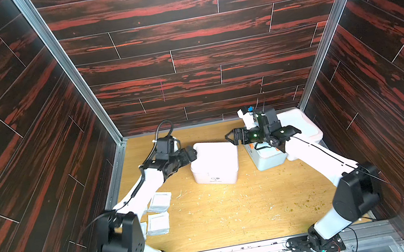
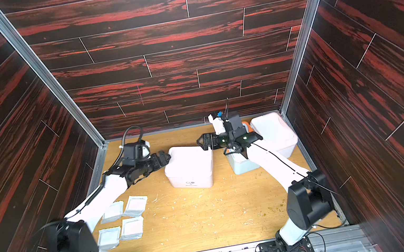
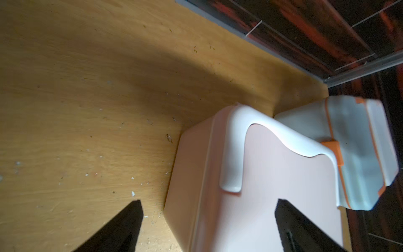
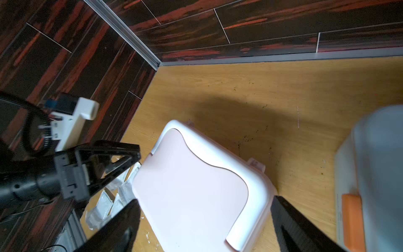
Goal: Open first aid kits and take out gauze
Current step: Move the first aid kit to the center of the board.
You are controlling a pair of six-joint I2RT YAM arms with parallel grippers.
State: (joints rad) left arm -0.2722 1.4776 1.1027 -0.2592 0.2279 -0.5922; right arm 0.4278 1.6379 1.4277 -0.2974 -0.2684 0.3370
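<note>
A pinkish-white first aid kit (image 1: pixel 214 162) (image 2: pixel 191 166) stands mid-table with its lid down and a small dark logo on the near side. My left gripper (image 1: pixel 192 154) (image 3: pixel 209 200) is open at its left end, and the box's edge (image 3: pixel 272 185) lies between the fingers. My right gripper (image 1: pixel 229 137) (image 4: pixel 205 199) is open just above the kit's far right corner (image 4: pixel 192 185). A pale blue-white kit (image 1: pixel 267 158) (image 3: pixel 357 152) with orange trim sits under the right arm. Another pinkish kit (image 1: pixel 302 126) stands in the back right corner. Several gauze packets (image 1: pixel 158 202) (image 2: pixel 131 228) lie front left.
Dark wood-look walls with metal corner posts (image 1: pixel 69 68) close in the wooden table (image 1: pixel 237 209) on three sides. The left arm's elbow (image 1: pixel 122 237) hangs over the gauze area. Fine crumbs and scraps litter the table's front half.
</note>
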